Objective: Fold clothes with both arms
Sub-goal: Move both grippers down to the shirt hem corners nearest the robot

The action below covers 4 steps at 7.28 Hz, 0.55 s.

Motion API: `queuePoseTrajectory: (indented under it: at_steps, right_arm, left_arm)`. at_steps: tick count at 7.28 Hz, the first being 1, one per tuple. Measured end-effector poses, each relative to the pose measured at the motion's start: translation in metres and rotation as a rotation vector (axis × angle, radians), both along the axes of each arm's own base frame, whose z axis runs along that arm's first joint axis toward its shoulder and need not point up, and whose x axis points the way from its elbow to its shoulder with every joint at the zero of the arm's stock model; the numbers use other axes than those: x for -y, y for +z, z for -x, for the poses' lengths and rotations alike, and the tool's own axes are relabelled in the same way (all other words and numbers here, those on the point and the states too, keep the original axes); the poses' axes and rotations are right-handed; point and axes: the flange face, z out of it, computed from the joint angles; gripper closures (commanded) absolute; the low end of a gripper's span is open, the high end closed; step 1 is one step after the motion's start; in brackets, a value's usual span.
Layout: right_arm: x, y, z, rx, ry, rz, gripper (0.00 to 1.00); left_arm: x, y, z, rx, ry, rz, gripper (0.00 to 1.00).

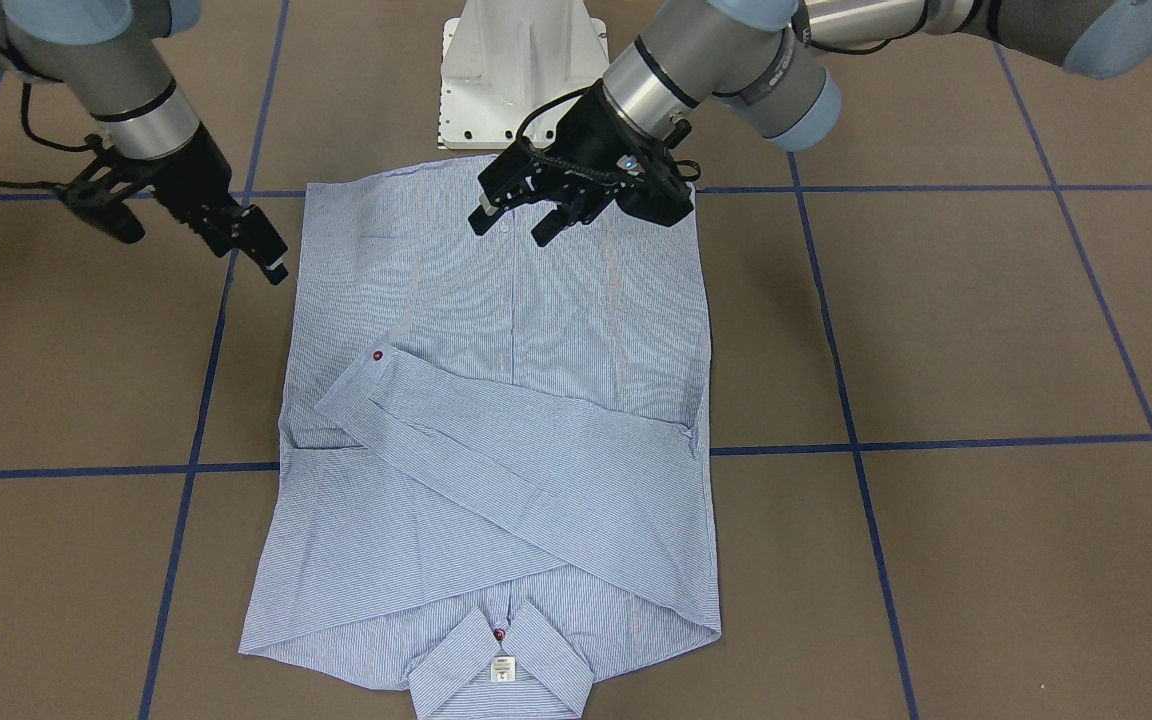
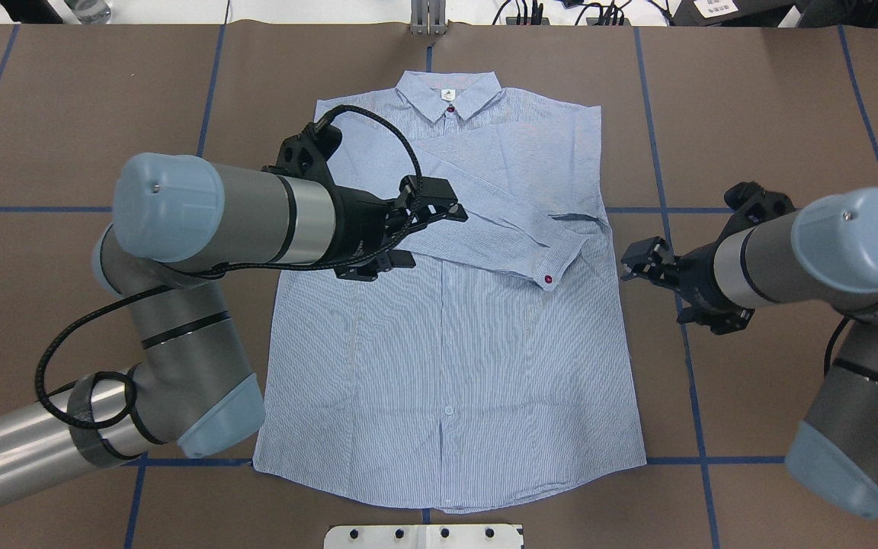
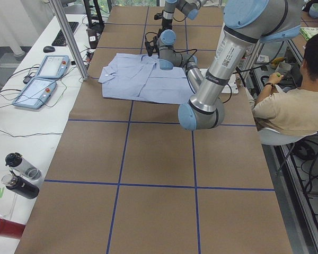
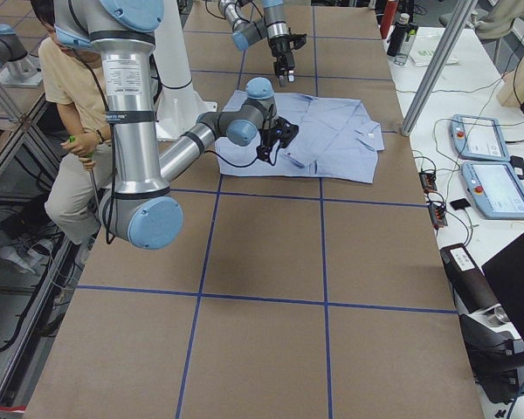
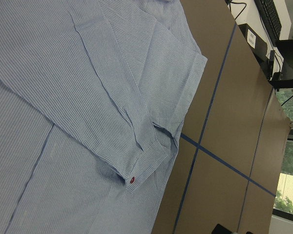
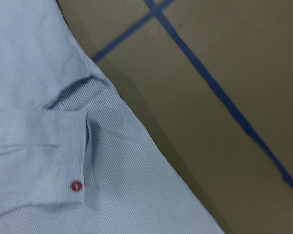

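The light blue striped shirt [image 2: 447, 358] lies flat on the brown table, front up, with its collar [image 2: 448, 95] away from me. Both sleeves are folded across the chest. The upper sleeve's cuff with a red button [image 2: 549, 280] lies near the shirt's right edge, and it also shows in the right wrist view [image 6: 76, 185]. My left gripper [image 2: 424, 235] hovers over the shirt's left chest, open and empty; the front view [image 1: 514, 225] shows its fingers apart. My right gripper [image 2: 637, 259] hangs just off the shirt's right edge, open and holding nothing.
The white pedestal base [image 1: 521, 70] stands at the shirt's hem side. Blue tape lines [image 2: 660, 191] grid the table. A seated person [image 3: 291, 106] is behind the robot. Control tablets [image 3: 42, 79] and bottles [image 3: 18, 174] lie along the far table side.
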Motion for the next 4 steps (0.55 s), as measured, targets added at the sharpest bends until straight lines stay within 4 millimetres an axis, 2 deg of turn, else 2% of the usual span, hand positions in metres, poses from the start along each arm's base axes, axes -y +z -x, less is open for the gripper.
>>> queuePoseTrajectory:
  at_steps: [1, 2, 3, 4]
  right_arm:
    - [-0.040, 0.000, 0.018, -0.004, 0.003, 0.029, 0.01]
    - [-0.079, 0.009, 0.034, -0.031, 0.003, 0.033, 0.03]
    - [-0.108, 0.021, 0.046, -0.061, 0.014, 0.032, 0.06]
    - [-0.121, 0.027, 0.050, -0.068, 0.050, 0.060, 0.08]
  left_arm:
    - [-0.009, 0.012, 0.017, 0.002, -0.003, -0.038, 0.01]
    - [-0.015, 0.027, 0.028, -0.007, -0.005, -0.055, 0.01]
    - [-0.018, 0.035, 0.033, -0.012, -0.008, -0.055, 0.01]
    - [-0.019, 0.039, 0.035, -0.014, -0.010, -0.051, 0.01]
